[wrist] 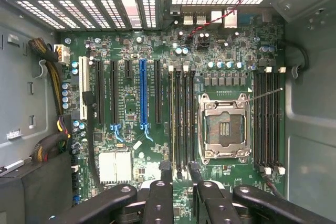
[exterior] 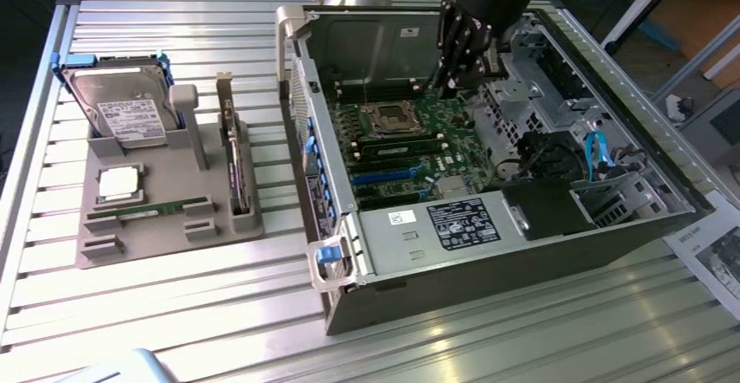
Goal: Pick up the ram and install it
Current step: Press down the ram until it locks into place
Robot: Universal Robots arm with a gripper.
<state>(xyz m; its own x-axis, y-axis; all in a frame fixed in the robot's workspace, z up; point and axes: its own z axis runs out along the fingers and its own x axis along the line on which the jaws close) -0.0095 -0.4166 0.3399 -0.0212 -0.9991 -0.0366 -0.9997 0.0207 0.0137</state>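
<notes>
Your long, thin green ram stick (exterior: 151, 211) stands on its long edge in the grey plastic holder tray (exterior: 139, 246), on the exterior view's left, well apart from the arm. Your black gripper (exterior: 465, 87) points down inside the open grey computer case (exterior: 497, 253), with its fingers (wrist: 159, 192) spread above the green motherboard (wrist: 131, 108).

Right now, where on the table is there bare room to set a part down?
Bare slats along the near edge, bordered by the grey tray and case; also behind the hard drive. Crowded: inside the case, gripper over the motherboard.
</notes>
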